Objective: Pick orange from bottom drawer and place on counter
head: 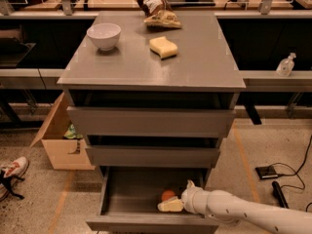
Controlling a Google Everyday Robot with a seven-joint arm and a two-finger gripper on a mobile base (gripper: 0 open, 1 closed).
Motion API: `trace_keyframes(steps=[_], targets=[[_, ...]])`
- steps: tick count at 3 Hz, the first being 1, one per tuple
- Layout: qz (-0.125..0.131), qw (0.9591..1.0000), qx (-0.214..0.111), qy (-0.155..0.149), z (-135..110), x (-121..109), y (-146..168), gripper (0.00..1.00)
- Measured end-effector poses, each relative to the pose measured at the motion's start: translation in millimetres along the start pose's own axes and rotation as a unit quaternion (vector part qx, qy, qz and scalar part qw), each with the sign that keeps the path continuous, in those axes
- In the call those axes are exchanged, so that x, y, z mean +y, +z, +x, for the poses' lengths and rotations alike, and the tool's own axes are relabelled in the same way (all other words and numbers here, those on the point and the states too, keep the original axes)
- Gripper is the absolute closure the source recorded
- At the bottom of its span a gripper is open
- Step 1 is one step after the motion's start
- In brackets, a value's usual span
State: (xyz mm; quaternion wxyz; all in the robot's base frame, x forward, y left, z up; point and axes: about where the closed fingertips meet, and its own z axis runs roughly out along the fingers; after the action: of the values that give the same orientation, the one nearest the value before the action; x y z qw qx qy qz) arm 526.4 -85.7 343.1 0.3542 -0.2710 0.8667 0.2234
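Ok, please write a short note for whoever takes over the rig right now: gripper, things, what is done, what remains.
Gripper: down inside the open bottom drawer, close against the orange on its near side; grip not confirmed.
Orange: on the drawer floor, right part.
Counter: holds a white bowl, a sponge and a snack bag; no orange there.
Done: drawer open, arm reached in.
Left: secure the orange, lift it out, set it on the counter.
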Motion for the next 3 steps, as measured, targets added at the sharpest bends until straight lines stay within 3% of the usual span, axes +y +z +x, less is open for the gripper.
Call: trace_keyframes(steps=[3], targets=[[-0.008, 0.9997, 0.017, 0.018, 66, -9, 90, 0.0]])
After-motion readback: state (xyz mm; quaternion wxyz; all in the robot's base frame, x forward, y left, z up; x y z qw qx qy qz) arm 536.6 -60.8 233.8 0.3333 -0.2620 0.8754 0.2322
